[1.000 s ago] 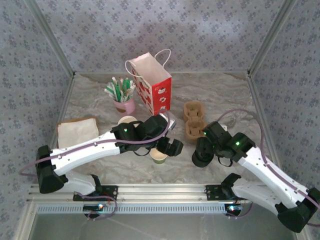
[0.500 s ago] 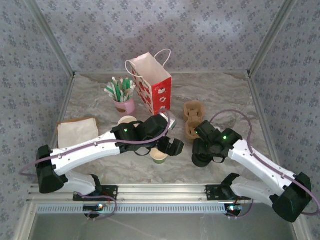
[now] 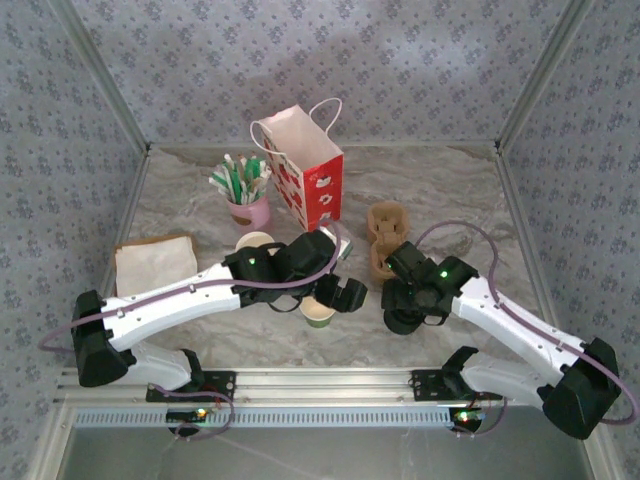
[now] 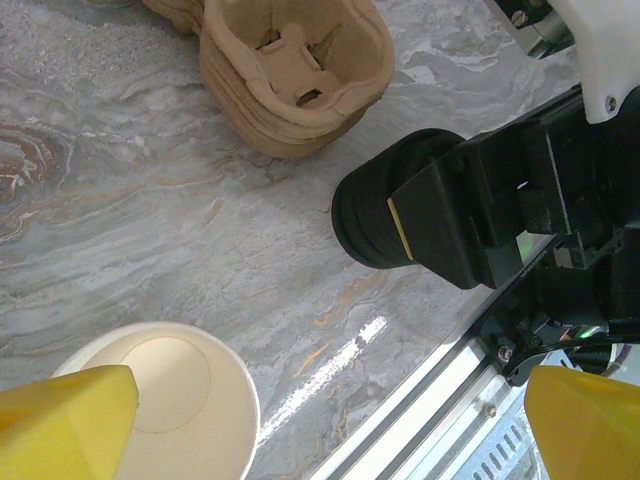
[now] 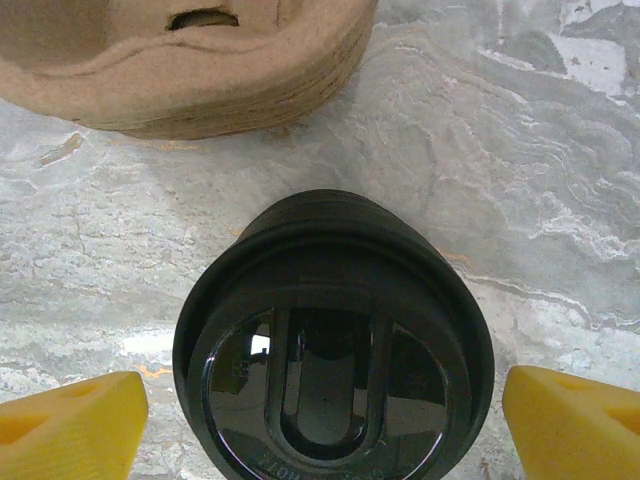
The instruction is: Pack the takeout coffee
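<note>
Cup [image 4: 170, 390] lidless at left wrist; right hand [image 5: 322, 420] straddles lid stack [image 5: 330, 290].

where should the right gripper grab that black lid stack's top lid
Grip its rim on opposite sides, straight from above: the black lid stack stands upright between the fingers of the open right gripper, with the cup carrier beyond it.

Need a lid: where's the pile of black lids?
Top view: the lids sit right of centre, flanked by the open right gripper, beside the cardboard carriers.
</note>
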Robot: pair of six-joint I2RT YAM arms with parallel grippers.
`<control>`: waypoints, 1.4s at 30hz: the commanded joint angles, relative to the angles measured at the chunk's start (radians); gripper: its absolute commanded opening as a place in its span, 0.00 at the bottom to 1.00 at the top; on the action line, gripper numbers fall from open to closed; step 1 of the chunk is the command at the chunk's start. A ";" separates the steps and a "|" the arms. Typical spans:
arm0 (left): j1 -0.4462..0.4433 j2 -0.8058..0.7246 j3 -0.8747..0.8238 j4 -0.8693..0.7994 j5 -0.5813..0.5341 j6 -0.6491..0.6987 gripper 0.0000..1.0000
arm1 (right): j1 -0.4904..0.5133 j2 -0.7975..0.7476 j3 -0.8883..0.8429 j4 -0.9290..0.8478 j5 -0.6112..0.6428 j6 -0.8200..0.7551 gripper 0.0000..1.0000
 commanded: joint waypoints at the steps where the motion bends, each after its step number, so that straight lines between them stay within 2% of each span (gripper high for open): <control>1: -0.007 -0.014 -0.007 0.010 -0.017 0.006 0.99 | 0.010 0.010 -0.011 -0.015 0.007 0.024 0.93; 42: -0.006 -0.036 -0.021 0.015 -0.030 0.004 1.00 | 0.036 0.041 0.021 -0.047 0.055 0.048 0.72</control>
